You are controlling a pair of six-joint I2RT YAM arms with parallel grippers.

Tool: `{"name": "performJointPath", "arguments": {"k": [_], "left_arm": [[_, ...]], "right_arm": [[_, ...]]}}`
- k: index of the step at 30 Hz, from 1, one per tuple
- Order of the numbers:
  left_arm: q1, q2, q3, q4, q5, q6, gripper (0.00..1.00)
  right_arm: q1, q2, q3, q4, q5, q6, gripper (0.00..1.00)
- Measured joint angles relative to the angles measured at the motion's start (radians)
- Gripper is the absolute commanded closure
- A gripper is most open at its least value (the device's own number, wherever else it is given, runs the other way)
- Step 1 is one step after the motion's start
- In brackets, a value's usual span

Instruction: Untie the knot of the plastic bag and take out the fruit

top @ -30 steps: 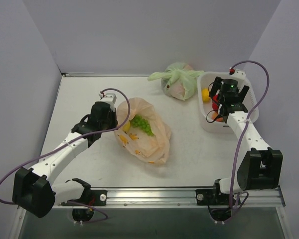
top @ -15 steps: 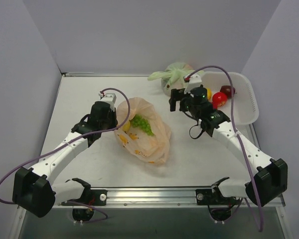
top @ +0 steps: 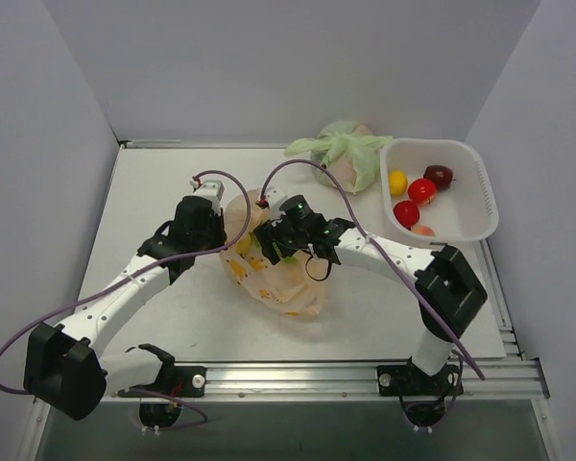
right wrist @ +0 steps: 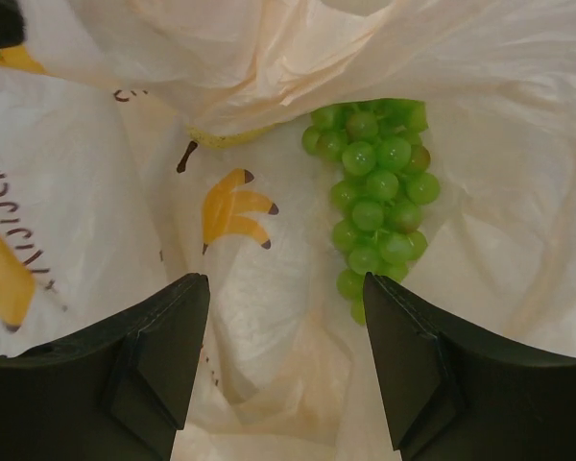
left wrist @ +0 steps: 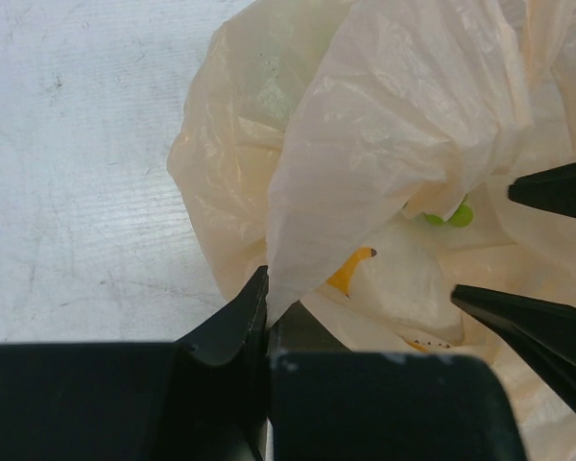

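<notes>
The peach-orange plastic bag [top: 286, 279] lies open in the middle of the table, with no knot showing. My left gripper [top: 218, 223] is shut on its left rim and holds the film [left wrist: 365, 125] up. My right gripper [top: 269, 248] is open above the bag's mouth. In the right wrist view a green grape bunch [right wrist: 379, 187] lies inside the bag, just ahead of my right finger [right wrist: 413, 375]. A yellow fruit [right wrist: 230, 137] peeks from under a fold. My right gripper's fingers [left wrist: 547, 322] show in the left wrist view.
A white basket [top: 480, 187] at the back right holds yellow [top: 396, 181], red [top: 421, 189] and dark red [top: 439, 176] fruits. A knotted pale green bag [top: 346, 154] sits at the back, left of the basket.
My right arm has swung left from the basket to above the open bag's mouth. My left gripper has stayed holding the bag's rim.
</notes>
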Motion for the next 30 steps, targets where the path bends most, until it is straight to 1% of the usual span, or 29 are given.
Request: {"name": "performJointPath", "arguments": {"k": [4,8,12,16,19,25,28,29,30], "left_arm": [[0.000,0.000,0.000,0.000,0.000,0.000,0.99],[0.000,0.000,0.000,0.000,0.000,0.000,0.99],[0.000,0.000,0.000,0.000,0.000,0.000,0.99],[0.000,0.000,0.000,0.000,0.000,0.000,0.99],[0.000,0.000,0.000,0.000,0.001,0.000,0.99],[0.000,0.000,0.000,0.000,0.001,0.000,0.99],[0.000,0.000,0.000,0.000,0.001,0.000,0.99],[0.000,0.000,0.000,0.000,0.001,0.000,0.99],[0.000,0.000,0.000,0.000,0.001,0.000,0.99]], "right_arm": [[0.002,0.116,0.050,-0.007,0.019,-0.012,0.35],[0.001,0.195,0.098,-0.007,0.071,-0.022,0.34],[-0.006,0.235,0.127,-0.008,0.117,-0.025,0.34],[-0.032,0.271,0.145,-0.007,0.132,-0.015,0.34],[-0.046,0.300,0.149,-0.008,0.134,-0.001,0.37],[-0.056,0.363,0.150,-0.009,0.113,0.018,0.48],[-0.054,0.370,0.150,-0.012,0.104,0.023,0.68],[-0.051,0.370,0.150,-0.011,0.102,0.021,0.78],[-0.050,0.370,0.150,-0.010,0.102,0.022,0.81]]}}
